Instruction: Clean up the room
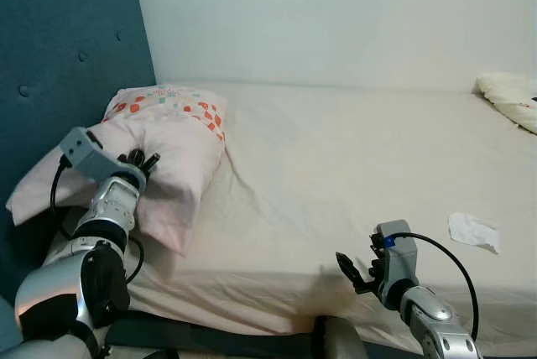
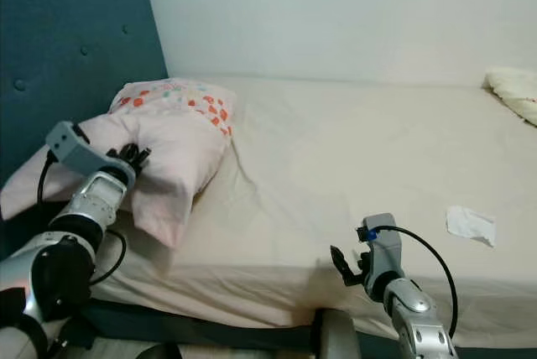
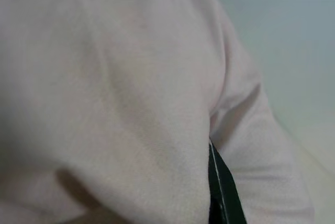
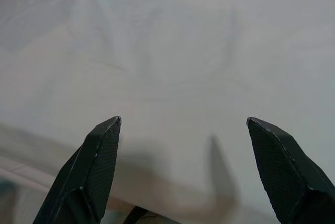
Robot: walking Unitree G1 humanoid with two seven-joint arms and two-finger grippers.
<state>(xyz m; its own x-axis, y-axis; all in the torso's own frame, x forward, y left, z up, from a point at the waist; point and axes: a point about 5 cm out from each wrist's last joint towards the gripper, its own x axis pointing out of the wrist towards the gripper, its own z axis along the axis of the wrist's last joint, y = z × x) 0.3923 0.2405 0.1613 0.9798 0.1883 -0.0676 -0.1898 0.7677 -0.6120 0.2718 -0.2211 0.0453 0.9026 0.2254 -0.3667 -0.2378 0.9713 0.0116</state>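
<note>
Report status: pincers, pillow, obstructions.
Left pincer pressed into pink pillow, grip unclear. Right pincer open above sheet. Crumpled tissue on bed.

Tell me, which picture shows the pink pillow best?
The left eye view: the whole pillow shows there, leaning on the headboard, with the left gripper pressed into it. The right eye view shows much the same. The left wrist view shows just close-up pink cloth, the right wrist view just the sheet.

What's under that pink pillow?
The pink pillow lies on the cream bedsheet, leaning against the teal headboard. The left claw presses into it. Anything beneath is hidden.
</note>
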